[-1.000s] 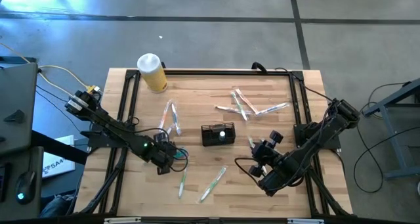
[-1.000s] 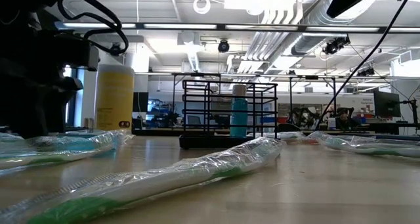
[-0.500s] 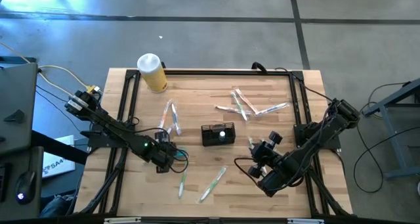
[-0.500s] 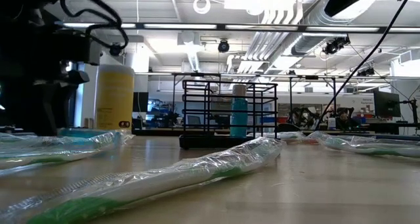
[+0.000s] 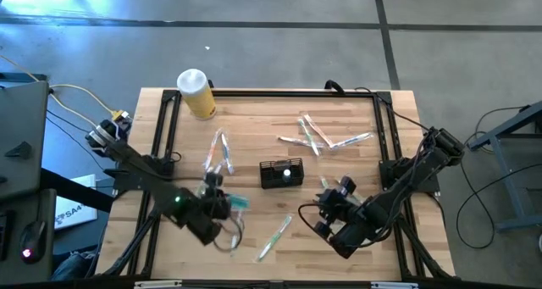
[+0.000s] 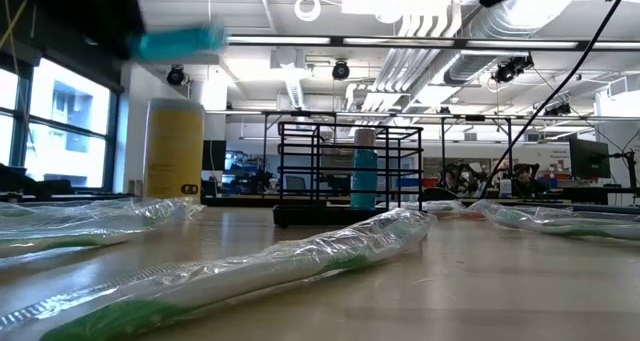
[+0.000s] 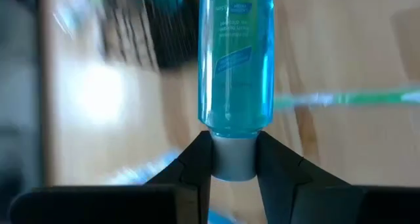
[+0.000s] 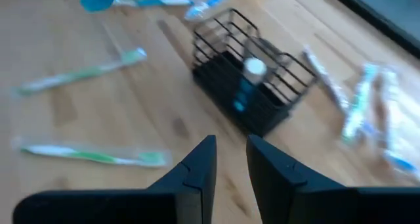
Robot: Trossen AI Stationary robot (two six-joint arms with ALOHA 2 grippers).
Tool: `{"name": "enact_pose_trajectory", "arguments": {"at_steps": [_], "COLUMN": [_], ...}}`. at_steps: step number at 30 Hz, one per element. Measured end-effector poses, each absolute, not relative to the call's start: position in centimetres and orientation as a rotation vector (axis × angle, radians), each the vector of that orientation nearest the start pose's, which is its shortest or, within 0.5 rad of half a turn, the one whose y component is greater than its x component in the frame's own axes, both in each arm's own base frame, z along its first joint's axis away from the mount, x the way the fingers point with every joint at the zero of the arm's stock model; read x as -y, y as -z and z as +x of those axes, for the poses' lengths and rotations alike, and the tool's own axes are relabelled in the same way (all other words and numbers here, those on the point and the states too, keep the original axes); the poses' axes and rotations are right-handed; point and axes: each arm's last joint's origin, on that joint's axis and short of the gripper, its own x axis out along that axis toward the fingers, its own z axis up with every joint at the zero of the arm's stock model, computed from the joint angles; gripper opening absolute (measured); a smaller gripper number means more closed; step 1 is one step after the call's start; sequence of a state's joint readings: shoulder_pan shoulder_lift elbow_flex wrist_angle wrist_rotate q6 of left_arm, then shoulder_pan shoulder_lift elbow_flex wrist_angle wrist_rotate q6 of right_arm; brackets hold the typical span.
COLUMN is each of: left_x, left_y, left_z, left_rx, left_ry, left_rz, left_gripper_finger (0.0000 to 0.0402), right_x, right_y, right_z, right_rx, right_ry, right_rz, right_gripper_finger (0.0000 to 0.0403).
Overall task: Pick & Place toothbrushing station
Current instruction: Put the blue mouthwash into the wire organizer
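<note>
One black mesh caddy [image 5: 281, 174] stands upright at mid-table, holding a small blue bottle [image 8: 247, 86]. Left gripper [image 7: 232, 159], raised near the table's front left, is clamped on another blue bottle's [image 7: 235, 60] grey cap. Right gripper [image 8: 228, 163], fingers slightly apart, hovers front right of the caddy.

Two dark jointed arms trailing black cables, each tool black-fingered.
</note>
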State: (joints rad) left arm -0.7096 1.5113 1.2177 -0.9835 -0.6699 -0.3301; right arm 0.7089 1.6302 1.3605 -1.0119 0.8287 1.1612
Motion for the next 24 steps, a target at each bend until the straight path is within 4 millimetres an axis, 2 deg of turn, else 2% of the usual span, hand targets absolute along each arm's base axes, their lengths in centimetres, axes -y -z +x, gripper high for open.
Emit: {"name": "enact_pose_trajectory", "arguments": {"at_steps": [4,8,12,17,24], "left_x": [19.8,22.1,23.7,25.1,25.2], "left_y": [-28.2,-27.9,-26.7,-26.1,-26.2], "left_z": [23.4,25.0,26.9,28.5,28.8], "left_rx": [-0.843,-0.815,-0.827,-0.822,-0.822], "left_ry": [-0.097,-0.076,-0.094,-0.146,-0.215], "left_rz": [0.813,1.115,1.37,1.586,1.746], "left_gripper_finger": [0.008,0.008,0.008,0.008,0.008], "right_x": [-18.9,-18.8,-18.8,-18.4,-17.9], "right_y": [-28.0,-28.5,-29.2,-30.1,-30.3], "right_z": [26.4,27.8,29.3,30.8,31.7], "right_rx": [-0.632,-0.596,-0.582,-0.532,-0.522], "right_ry": [0.525,0.452,0.33,0.217,0.156], "right_rz": [0.233,0.267,0.3,0.317,0.318], "right_gripper_finger": [0.0077,0.0077,0.0077,0.0077,0.0077]}}
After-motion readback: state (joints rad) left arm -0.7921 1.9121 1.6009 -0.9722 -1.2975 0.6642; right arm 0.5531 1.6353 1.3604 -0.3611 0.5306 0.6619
